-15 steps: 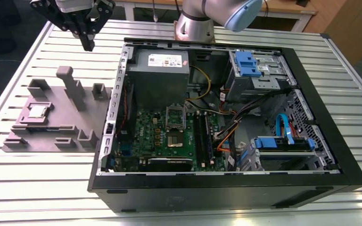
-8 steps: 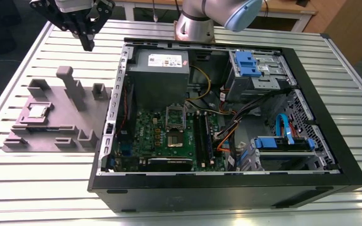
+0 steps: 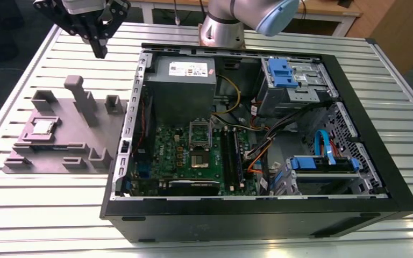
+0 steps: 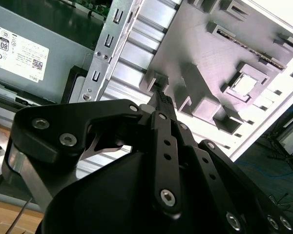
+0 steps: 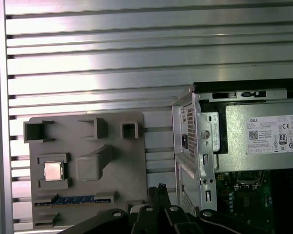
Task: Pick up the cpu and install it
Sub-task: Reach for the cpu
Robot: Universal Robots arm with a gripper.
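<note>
1. Hovering over the bench [image 3: 27, 70], the gripper [image 3: 100, 54] has its fingers closed together with nothing between them.
2. The cpu [image 3: 43, 127] lies flat in a square recess of the grey fixture block [image 3: 70, 148], well apart from the gripper.
3. The open computer case [image 3: 264, 215] stands just beside the block, on the exterior view's right.

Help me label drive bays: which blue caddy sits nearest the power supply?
The blue caddy higher in the exterior view, level with the grey power supply; the other blue caddy sits lower, farther away.
</note>
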